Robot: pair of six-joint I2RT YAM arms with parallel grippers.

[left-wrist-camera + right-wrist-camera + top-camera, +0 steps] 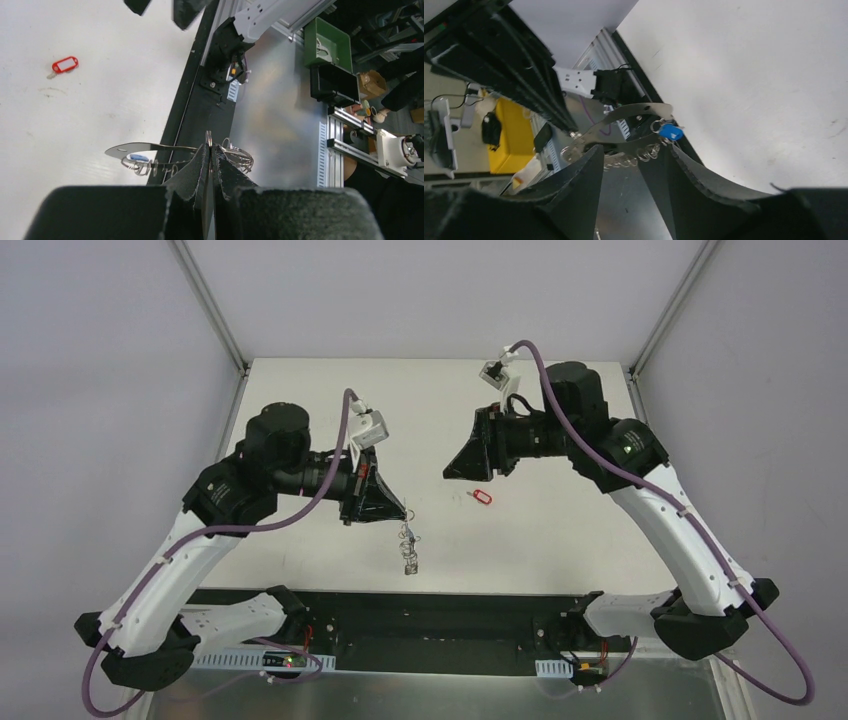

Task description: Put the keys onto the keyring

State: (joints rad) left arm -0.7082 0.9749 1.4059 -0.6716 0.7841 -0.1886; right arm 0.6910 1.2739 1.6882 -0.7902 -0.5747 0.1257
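My left gripper [401, 512] is shut on the keyring [409, 548], which hangs below it over the table's front edge. In the left wrist view my fingers [199, 162] pinch the wire loop [210, 140]; a flat silvery strip, small rings and the bright blue key [138, 158] hang from it. The red key [481, 497] lies alone on the white table, also seen in the left wrist view [65, 64]. My right gripper [451, 474] is open and empty, held above the table just left of the red key. Its wrist view shows the keyring [634, 111] and blue key [670, 131] beyond its fingertips. The dark key is out of view.
A black strip [400, 605] runs along the table's near edge by the arm bases. Metal frame posts [215, 310] stand at the back corners. Off the table, a green bin [327, 42] and a yellow box [511, 135] show.
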